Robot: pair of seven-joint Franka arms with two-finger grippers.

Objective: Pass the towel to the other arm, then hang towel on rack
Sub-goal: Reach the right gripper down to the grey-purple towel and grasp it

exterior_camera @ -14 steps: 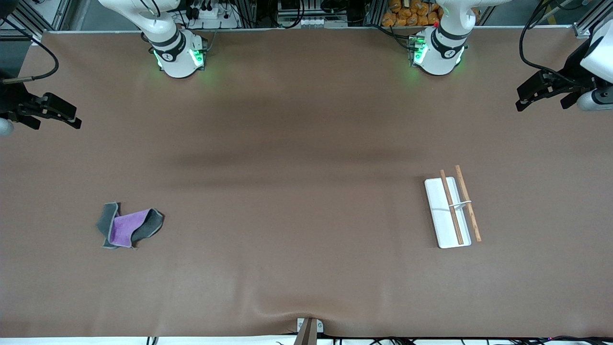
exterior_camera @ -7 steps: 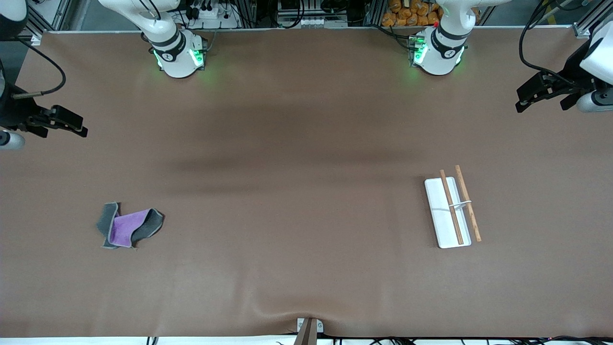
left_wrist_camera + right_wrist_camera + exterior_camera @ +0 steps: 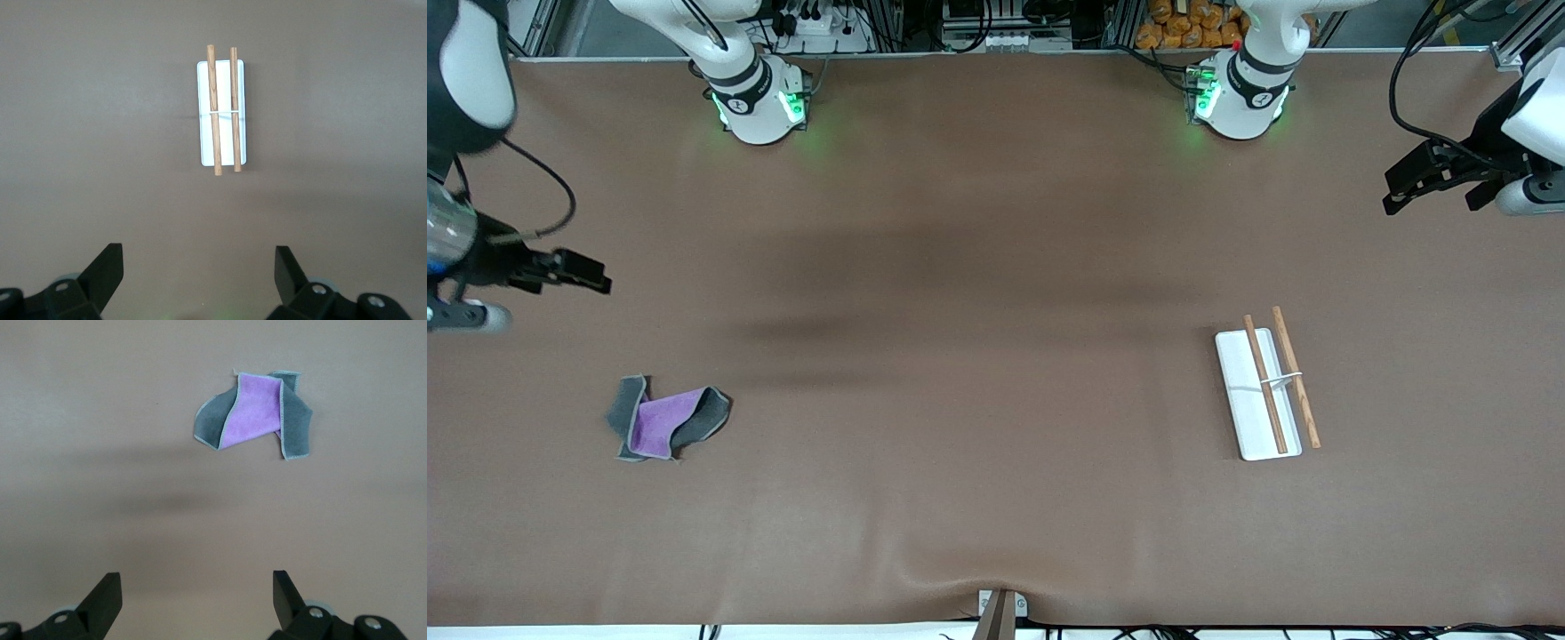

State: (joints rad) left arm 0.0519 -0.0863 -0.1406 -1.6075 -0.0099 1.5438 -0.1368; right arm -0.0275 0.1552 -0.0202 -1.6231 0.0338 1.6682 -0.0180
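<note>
The towel (image 3: 667, 421) lies crumpled on the brown table toward the right arm's end, purple side up between dark grey folds; it also shows in the right wrist view (image 3: 257, 413). The rack (image 3: 1263, 387) is a flat white base with two wooden rods, toward the left arm's end; it also shows in the left wrist view (image 3: 223, 110). My right gripper (image 3: 591, 278) is open and empty, up in the air over bare table beside the towel. My left gripper (image 3: 1405, 185) is open and empty, high over the table's edge at the left arm's end.
The brown mat (image 3: 978, 373) covers the table. The two arm bases (image 3: 760, 98) (image 3: 1238, 93) stand along the edge farthest from the front camera. A small bracket (image 3: 1000, 609) sits at the edge nearest that camera.
My right gripper has moved in over the table and closer to the towel. My left gripper has barely shifted. The towel and rack have not moved.
</note>
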